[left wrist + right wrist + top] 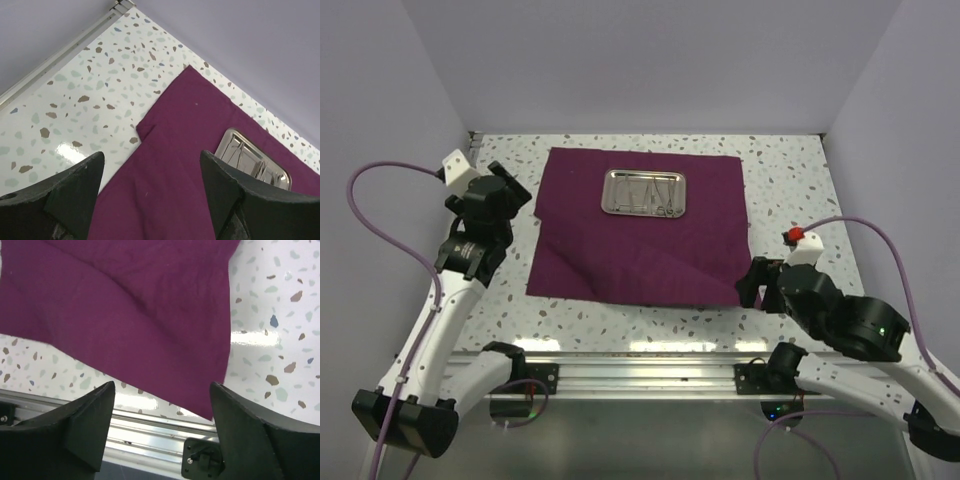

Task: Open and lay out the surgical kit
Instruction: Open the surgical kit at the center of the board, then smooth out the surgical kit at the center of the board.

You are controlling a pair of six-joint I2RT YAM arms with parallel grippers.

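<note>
On the speckled bench (pixel 790 170), one maroon cloth wrap (pixel 640 240) lies spread flat, edges square to the bench, diagonal fold across the near half. Left tool (pixel 152 162): jaws wide apart, holding nothing, left of the wrap's left edge. Right tool (pixel 162 385): jaws wide apart, empty, straddling the near-right corner. One steel tray (pixel 644 193) sits on the wrap's far half, long axis left-right. Steel instruments (pixel 650 194) lie inside the tray, too small to count.
</note>
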